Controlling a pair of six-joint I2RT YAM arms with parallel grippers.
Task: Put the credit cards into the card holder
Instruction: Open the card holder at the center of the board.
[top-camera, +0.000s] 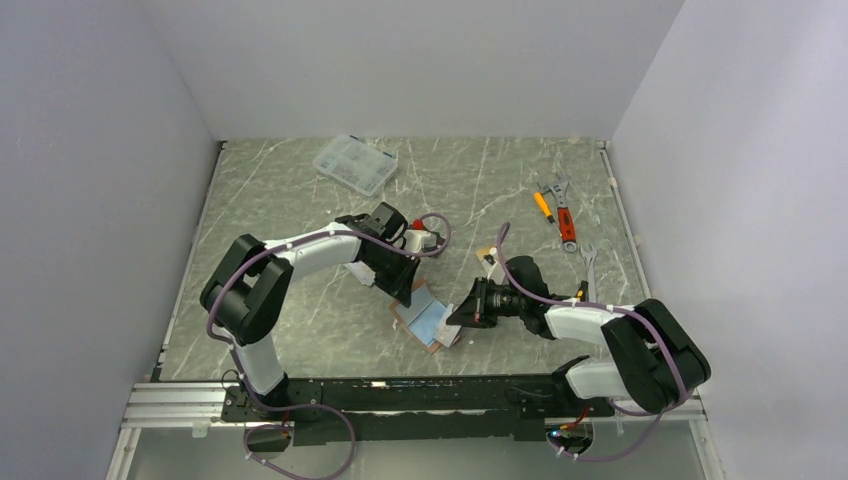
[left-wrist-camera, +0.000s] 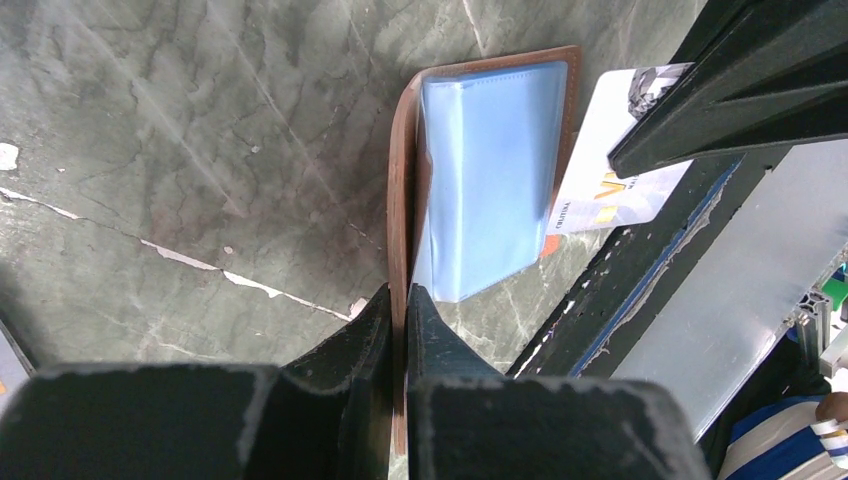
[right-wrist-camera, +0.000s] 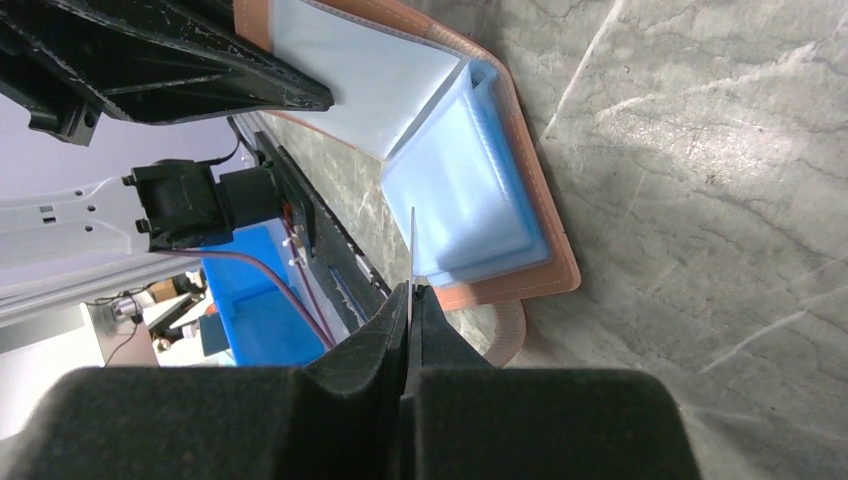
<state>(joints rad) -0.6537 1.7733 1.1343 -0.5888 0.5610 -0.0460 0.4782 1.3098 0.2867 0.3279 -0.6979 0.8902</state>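
- Near the front of the table, the card holder lies open, its brown cover pinched by the left gripper.
- The right gripper pinches a pale card just beside it.
- The card may miss the blue pocket, or the cover may slip free.

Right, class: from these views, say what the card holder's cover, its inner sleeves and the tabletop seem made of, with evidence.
Card holder cover: probably leather or faux leather, matte brown with a stitch line near the edge. Inner sleeves: soft translucent blue plastic, slightly glossy, buckled. Tabletop: marble-look, grey-green with white veins; possibly laminate.
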